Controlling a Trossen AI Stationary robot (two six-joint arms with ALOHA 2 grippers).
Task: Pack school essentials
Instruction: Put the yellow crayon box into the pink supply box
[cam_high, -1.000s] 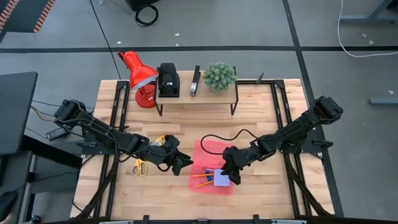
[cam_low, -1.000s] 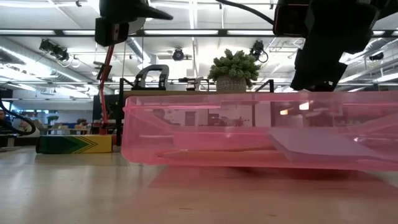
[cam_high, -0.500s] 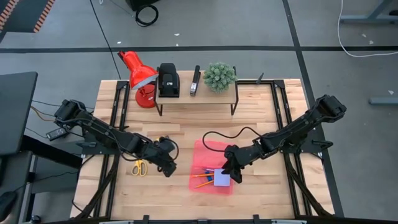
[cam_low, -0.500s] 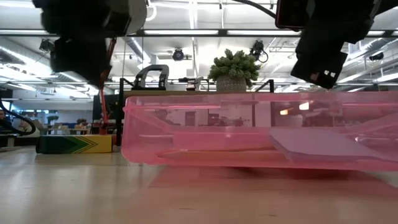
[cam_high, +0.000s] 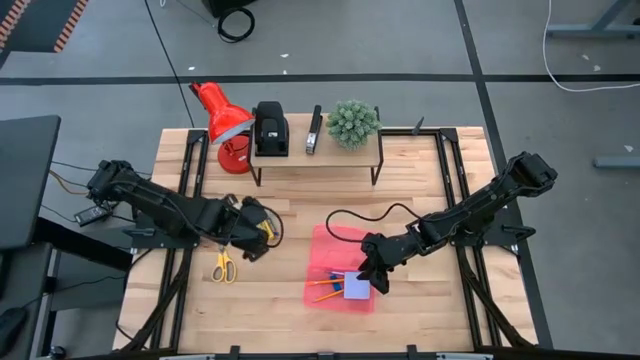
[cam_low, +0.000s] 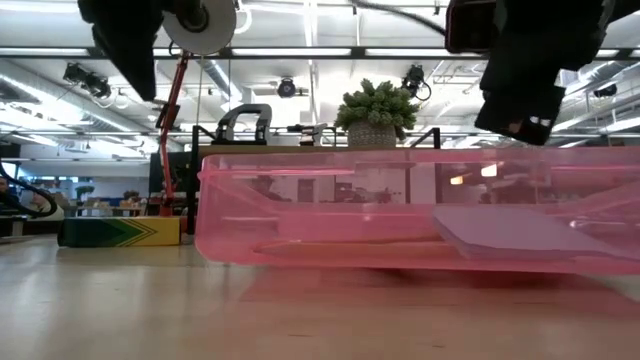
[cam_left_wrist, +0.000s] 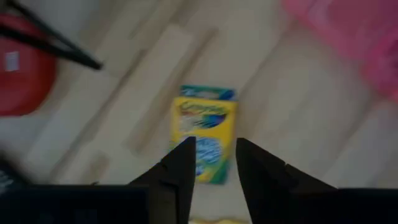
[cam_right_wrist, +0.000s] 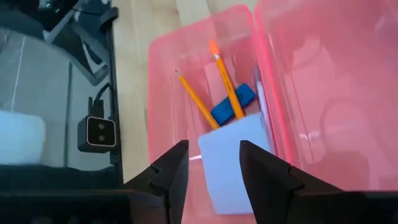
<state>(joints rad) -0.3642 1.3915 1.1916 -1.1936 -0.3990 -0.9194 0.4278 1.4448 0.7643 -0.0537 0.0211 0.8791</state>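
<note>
The yellow-green crayon box (cam_left_wrist: 205, 140) lies flat on the table, left of the pink plastic box (cam_high: 340, 268). My left gripper (cam_left_wrist: 212, 149) hovers part open well above the crayon box (cam_high: 263, 228), one finger over each of its long edges, touching nothing. The yellow-handled scissors (cam_high: 222, 267) lie on the wood nearer the front edge. Inside the pink box (cam_right_wrist: 205, 37) lie two orange pencils (cam_right_wrist: 219, 70), the blue eraser (cam_right_wrist: 233, 102) and the lavender notepad (cam_right_wrist: 233, 158). My right gripper (cam_right_wrist: 214, 165) hangs part open above the notepad (cam_high: 356, 287). The pen lies beside the notepad.
A raised shelf (cam_high: 315, 152) along the far edge carries black desk devices (cam_high: 270, 130) and a potted plant (cam_high: 353, 122). The red lamp (cam_high: 222, 120) stands at its left end. A black cable (cam_high: 360, 218) loops over the table beyond the pink box. Bare wood lies toward the near edge.
My left gripper has drawn back from the pink box's left side, moving toward the table's left and far edge, and now stands over the crayon box. The right arm has stayed over the pink box.
</note>
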